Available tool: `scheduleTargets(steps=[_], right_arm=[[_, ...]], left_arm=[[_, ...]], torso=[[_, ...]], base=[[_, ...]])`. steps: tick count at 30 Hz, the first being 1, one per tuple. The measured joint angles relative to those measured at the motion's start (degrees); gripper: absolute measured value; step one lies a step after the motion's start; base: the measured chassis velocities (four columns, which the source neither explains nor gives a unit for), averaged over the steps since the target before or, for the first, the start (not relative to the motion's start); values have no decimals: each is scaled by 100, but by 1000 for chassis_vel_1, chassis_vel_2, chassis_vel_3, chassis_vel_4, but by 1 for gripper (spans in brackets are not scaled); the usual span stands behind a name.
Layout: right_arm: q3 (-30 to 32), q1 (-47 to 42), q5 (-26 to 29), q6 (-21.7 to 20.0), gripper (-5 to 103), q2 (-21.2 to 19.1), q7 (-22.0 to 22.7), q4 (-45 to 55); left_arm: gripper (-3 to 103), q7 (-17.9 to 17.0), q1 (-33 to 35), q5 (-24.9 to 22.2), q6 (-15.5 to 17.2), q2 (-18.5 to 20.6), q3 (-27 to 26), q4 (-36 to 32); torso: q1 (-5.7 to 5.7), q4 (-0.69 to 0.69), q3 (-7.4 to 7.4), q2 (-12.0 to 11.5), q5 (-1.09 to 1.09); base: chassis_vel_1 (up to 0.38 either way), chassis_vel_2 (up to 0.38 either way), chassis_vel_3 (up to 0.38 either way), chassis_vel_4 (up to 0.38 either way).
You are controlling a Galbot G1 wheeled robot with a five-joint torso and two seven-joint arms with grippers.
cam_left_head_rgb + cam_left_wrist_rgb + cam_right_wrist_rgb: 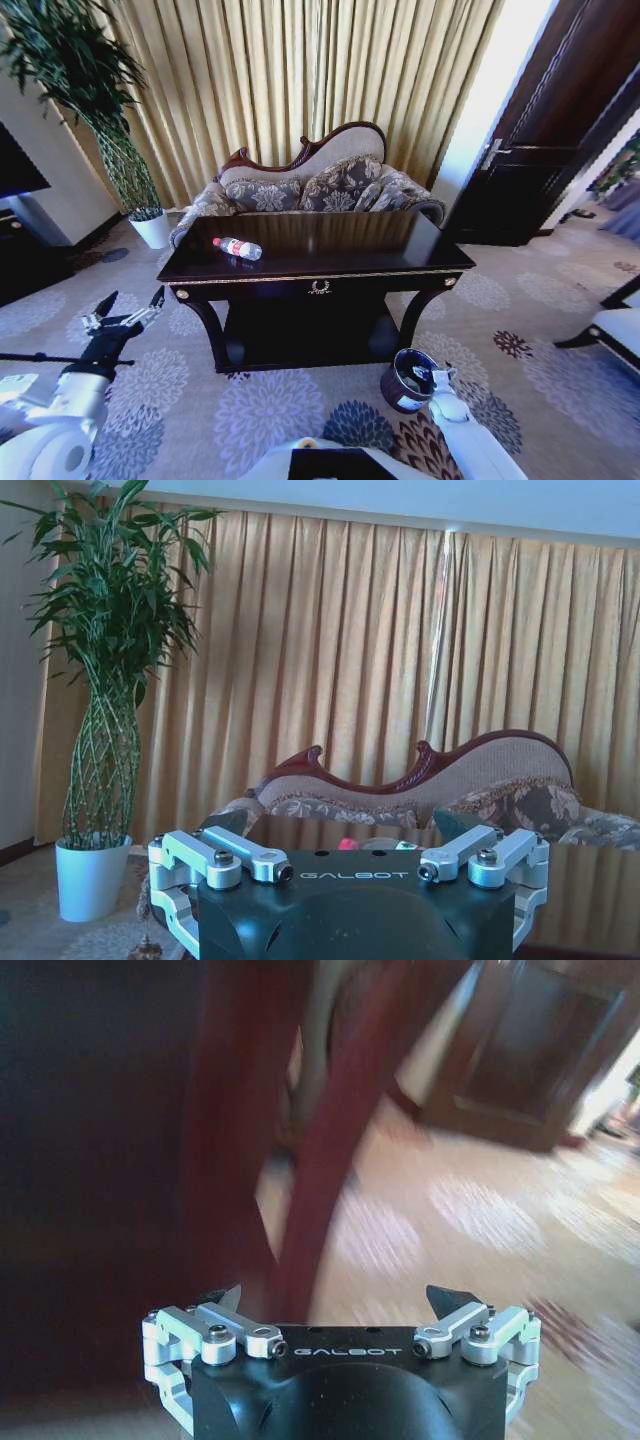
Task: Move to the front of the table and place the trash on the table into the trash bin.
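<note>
You face the table (400, 262); the clear bottle (237, 248) lies near its left end. The trash bin (406, 380) stands on the carpet by the right leg. Left tool (127, 308) and right tool (340, 1305) both hang spread wide, holding nothing.

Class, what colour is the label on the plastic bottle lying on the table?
Red, on the clear bottle; the head view shows it best.
</note>
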Motion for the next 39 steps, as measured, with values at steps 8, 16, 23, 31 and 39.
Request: scheduleTargets(steps=[8,16,23,31,39], right_arm=[[453,-980,989,-226,100,-347,-65,3230],[901,-1928,1178,-1027,100,-459,-68,5439],[1026,-2287,1248,-1439,100,-364,4,6898],[991,-2331,1208,-1591,100,-271,12,7175],[1000,-2290,1214,-1601,100,-262,12,7101]], left_arm=[[100,-10,-18,-115,12,-12,-5,-33],[100,-11,-33,-124,12,-12,-4,-34],[100,-11,-14,-165,12,33,-57,-32],[100,-13,6,-200,7,51,-71,-70],[100,-14,8,-240,24,69,-82,-113]], torso=[[0,-1,0,0,-2],[-1,-2,-1,1,-2],[-1,-1,-1,1,-1],[-1,-1,0,1,-1],[-2,0,-1,1,0]], base=[[0,0,0,0],[0,0,0,0],[0,0,0,0],[0,0,0,0],[0,0,0,0]])
